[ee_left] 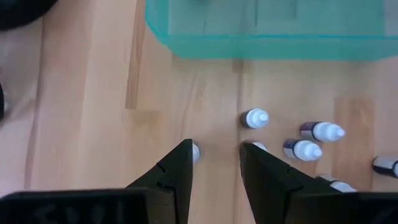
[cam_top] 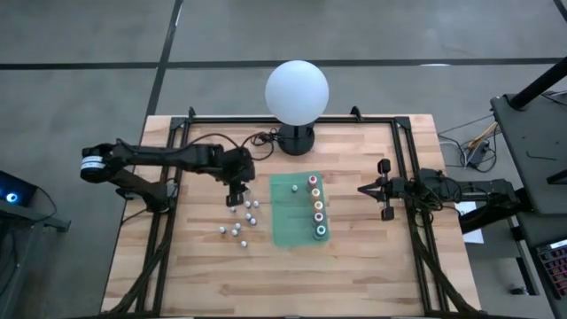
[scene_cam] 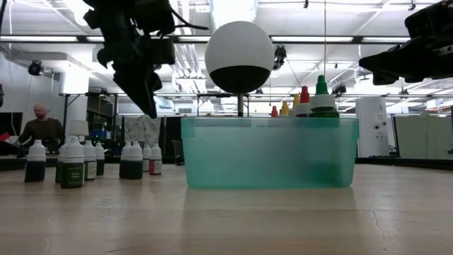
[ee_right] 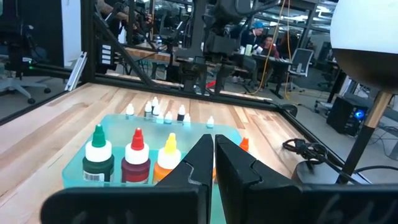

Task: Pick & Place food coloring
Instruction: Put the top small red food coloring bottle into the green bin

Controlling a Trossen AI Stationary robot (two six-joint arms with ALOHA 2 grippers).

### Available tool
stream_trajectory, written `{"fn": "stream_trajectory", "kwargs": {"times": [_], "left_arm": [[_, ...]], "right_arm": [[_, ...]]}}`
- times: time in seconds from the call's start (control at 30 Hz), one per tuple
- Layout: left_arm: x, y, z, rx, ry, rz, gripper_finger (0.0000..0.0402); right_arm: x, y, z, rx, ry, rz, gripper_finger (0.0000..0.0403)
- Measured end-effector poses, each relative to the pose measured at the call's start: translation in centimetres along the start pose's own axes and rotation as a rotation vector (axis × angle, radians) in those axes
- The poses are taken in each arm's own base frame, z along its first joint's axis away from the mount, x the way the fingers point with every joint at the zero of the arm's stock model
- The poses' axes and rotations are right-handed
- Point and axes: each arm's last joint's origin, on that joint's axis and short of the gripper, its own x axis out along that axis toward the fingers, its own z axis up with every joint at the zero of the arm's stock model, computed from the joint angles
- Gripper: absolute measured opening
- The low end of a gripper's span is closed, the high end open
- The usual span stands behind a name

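From above, the left tool [cam_top: 234, 197] hangs over a group of whitish bottles [cam_top: 241, 221] on the tabletop [cam_top: 354, 266], just beside the green tray [cam_top: 285, 226]. Five bottles with coloured tops [cam_top: 316, 207] stand in a row along one side of the tray, and one whitish bottle [cam_top: 293, 187] stands apart from them in the same tray. The right tool [cam_top: 383, 189] waits near the right edge of the tabletop.

The low view shows what the high view does not: the tray has translucent walls [scene_cam: 269, 152], and the left tool [scene_cam: 145, 95] is above the bottle tops and touches none.

The left wrist view shows its fingers [ee_left: 177, 168] apart, gripping nothing; the whitish bottles stand upright.

In the right wrist view, the right tool's fingers [ee_right: 200, 158] are pressed together and hold nothing.
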Motion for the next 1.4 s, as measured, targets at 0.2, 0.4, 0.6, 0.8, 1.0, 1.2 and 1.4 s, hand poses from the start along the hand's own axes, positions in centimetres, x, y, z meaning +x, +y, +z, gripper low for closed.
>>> {"fn": "stream_trajectory", "kwargs": {"times": [0.2, 0.4, 0.6, 0.8, 1.0, 1.2, 1.4], "left_arm": [[1.0, 0.4, -0.6, -0.011, -0.028, 0.014, 0.0106], [1.8, 0.8, -1.2, -0.024, -0.051, 0.025, 0.0106], [2.3, 1.4, -1.8, -0.049, -0.026, 0.037, 0.0106], [2.5, 2.1, -2.3, -0.075, -0.016, 0.05, 0.0106], [3.2, 2.6, -2.5, -0.079, 0.013, 0.057, 0.0106], [4.3, 2.7, -2.6, -0.083, 0.047, 0.038, 0.0106], [4.7, 2.7, -2.5, -0.087, 0.059, 0.008, 0.0106]], "right_arm": [[0.0, 0.0, 0.0, 0.002, 0.0, 0.0, 0.0009], [0.0, 0.0, 0.0, 0.0, 0.0, 0.0, 0.0009], [0.0, 0.0, 0.0, 0.0, 0.0, 0.0, 0.0009], [0.0, 0.0, 0.0, 0.002, 0.0, 0.0, 0.0009], [0.0, 0.0, 0.0, 0.0, 0.0, 0.0, 0.0009], [0.0, 0.0, 0.0, 0.002, 0.0, 0.0, 0.0009], [0.0, 0.0, 0.0, 0.002, 0.0, 0.0, 0.0009]]}}
